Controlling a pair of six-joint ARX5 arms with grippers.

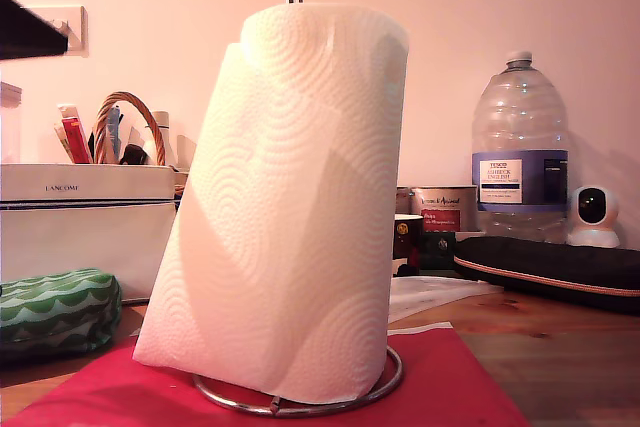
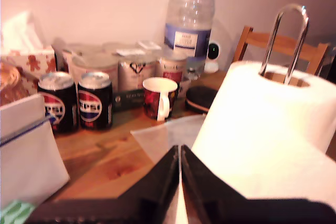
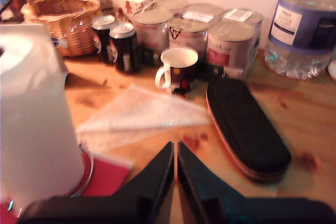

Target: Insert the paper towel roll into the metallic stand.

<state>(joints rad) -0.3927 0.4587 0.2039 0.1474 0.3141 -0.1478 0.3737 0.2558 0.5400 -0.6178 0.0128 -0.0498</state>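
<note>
The roll [image 1: 290, 197] sits on the stand [image 1: 300, 399], whose ring base lies on a red mat [image 1: 440, 387]. The chrome loop passes up through the core and projects above the top of the roll, as the first wrist view shows. In the exterior view the roll leans, its top toward the exterior view's right, and a loose outer sheet hangs down to the mat at the exterior view's left.

My first gripper [image 2: 179, 182] is close beside the roll, jaws together, holding nothing. My second gripper [image 3: 175, 177] is over the wooden table [image 3: 252, 192], jaws together and empty, with the roll near it.

Behind the roll stand a water bottle [image 1: 520, 142], a mug [image 2: 159, 97], cans [image 2: 94, 99] and a black case [image 3: 244, 127].
</note>
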